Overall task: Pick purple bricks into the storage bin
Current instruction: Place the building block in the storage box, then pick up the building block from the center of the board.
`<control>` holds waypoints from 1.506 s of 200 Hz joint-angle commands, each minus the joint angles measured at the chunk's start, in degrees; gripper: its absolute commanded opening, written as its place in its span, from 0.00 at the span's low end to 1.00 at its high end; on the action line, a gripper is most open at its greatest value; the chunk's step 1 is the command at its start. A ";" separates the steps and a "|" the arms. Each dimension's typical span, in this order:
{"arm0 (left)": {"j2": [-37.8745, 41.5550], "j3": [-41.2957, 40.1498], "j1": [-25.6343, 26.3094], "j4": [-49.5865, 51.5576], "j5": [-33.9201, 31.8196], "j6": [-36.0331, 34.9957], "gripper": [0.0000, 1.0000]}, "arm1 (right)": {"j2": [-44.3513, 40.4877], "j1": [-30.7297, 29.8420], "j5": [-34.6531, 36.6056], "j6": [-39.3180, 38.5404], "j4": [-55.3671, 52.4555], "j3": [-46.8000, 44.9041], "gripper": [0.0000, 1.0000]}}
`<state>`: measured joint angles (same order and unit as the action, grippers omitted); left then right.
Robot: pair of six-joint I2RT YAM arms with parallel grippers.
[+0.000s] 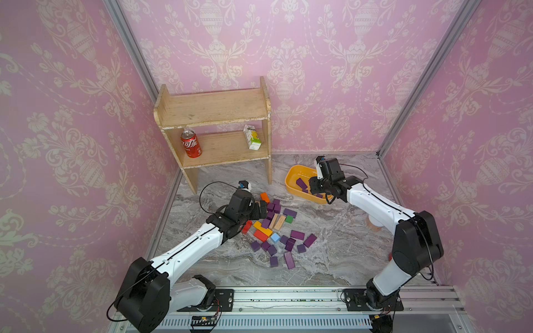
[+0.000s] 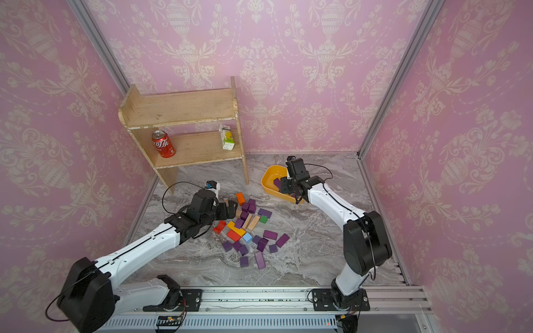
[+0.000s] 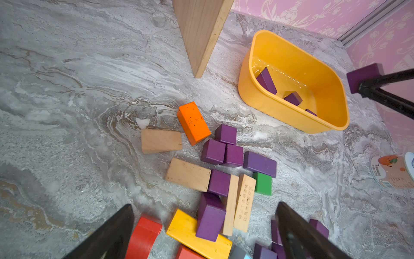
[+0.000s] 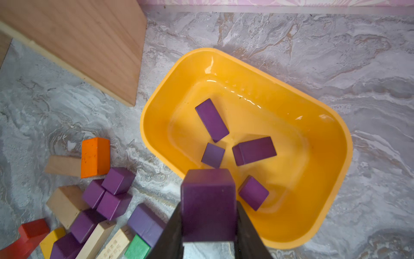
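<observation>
Purple bricks (image 4: 211, 120): four binned, a fifth gripped in your right fingers (image 4: 248, 235) over bin (image 4: 324, 179); most on surface (image 4: 336, 44); left fingers (image 3: 105, 237) spread.

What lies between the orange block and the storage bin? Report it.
Nothing: only bare tabletop separates the orange block from the storage bin, shown in the left wrist view.

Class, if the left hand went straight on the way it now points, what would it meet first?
Most likely the purple brick resting on the yellow block, centred before the open left hand. Depth is unclear; the tan bar beside it might touch first.
</observation>
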<state>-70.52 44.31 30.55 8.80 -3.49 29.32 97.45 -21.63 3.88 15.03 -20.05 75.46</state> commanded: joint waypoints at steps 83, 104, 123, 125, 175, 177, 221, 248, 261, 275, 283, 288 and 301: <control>-2.52 3.62 -0.26 2.21 -2.02 -7.15 0.99 | 6.08 1.38 -2.47 0.21 -1.79 9.80 0.84; -3.44 2.54 -0.33 0.87 -2.63 -8.56 0.99 | 4.62 1.33 -3.24 -0.76 -2.77 9.47 0.84; -5.27 3.28 -0.36 1.11 -2.31 -10.81 0.99 | 2.70 1.39 -2.62 -1.63 -3.94 8.45 0.84; -5.53 3.49 -0.32 1.33 -2.36 -11.00 0.99 | 2.47 1.34 -2.58 -1.64 -4.12 8.36 0.84; -12.21 7.66 -0.49 3.32 -1.54 -16.35 0.99 | -2.82 1.06 -4.19 -1.25 -6.63 5.37 0.81; -12.41 7.86 -0.49 3.42 -1.37 -16.50 0.99 | -3.04 1.04 -4.20 -1.10 -6.66 5.28 0.80; -14.47 6.95 -0.76 2.10 4.41 -14.59 0.95 | -4.05 0.48 -4.92 0.62 -7.06 0.52 0.65; -14.11 2.36 -0.75 -2.33 6.02 -11.25 0.92 | -8.61 -0.15 -6.53 1.67 -2.18 -7.38 0.67; -14.06 1.32 -0.66 -2.50 6.96 -10.95 0.92 | -10.89 -0.23 -7.96 1.35 -1.09 -11.19 0.68; -13.82 0.33 -0.67 -2.66 7.68 -10.94 0.91 | -13.51 -0.27 -8.21 0.71 -0.77 -13.92 0.69; -13.78 0.00 -0.66 -2.60 7.94 -11.36 0.90 | -14.68 -0.34 -8.19 0.21 -0.89 -15.00 0.70; -13.72 -0.07 -0.67 -2.35 7.89 -11.60 0.89 | -15.37 -0.28 -8.18 -0.05 -1.20 -15.47 0.70; -13.64 0.14 -0.57 -1.00 7.38 -11.92 0.87 | -17.32 -0.34 -8.93 -0.85 -2.06 -16.64 0.70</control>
<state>-84.60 44.75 30.17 7.35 2.48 17.10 84.64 -21.78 -3.27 15.38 -23.22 60.62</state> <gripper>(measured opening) 0.882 0.700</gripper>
